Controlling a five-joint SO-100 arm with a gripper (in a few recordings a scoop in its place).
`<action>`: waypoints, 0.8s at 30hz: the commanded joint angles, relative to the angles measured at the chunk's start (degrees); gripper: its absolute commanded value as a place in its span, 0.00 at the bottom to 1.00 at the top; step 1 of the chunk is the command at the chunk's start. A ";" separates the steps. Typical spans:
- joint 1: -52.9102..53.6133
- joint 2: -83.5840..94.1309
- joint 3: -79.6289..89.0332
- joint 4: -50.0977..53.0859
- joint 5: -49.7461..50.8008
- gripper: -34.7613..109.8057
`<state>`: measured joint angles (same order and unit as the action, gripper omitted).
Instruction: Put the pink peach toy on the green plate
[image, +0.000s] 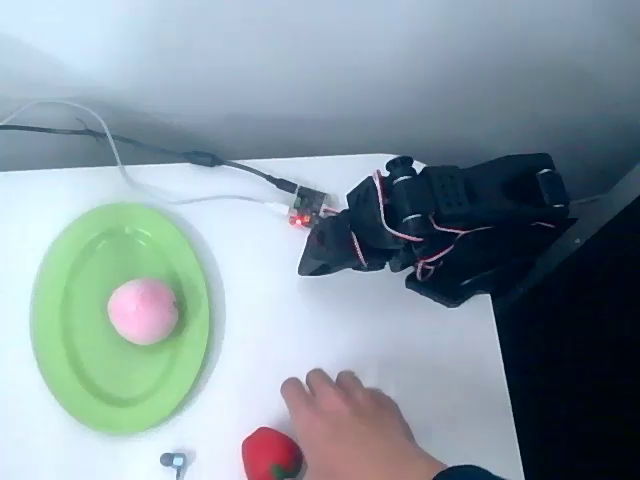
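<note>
Person's hand (355, 425) flat beside strawberry toy (271, 455), arm (450, 220) folded

You can't tell from the overhead view whether the gripper (312, 262) is open or closed; its fingers merge into one dark wedge. The person's hand (350, 425) runs off the bottom edge and covers part of the red strawberry toy (268, 456), itself cropped there. The small grey object (174, 461) is too tiny to identify.
</note>
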<state>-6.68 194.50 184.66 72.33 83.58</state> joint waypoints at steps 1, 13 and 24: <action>8.88 1.23 2.99 1.76 3.69 0.24; 8.61 1.23 2.99 1.76 3.69 0.24; 8.70 1.23 2.99 1.76 3.69 0.24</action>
<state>1.49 194.50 184.66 73.30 86.75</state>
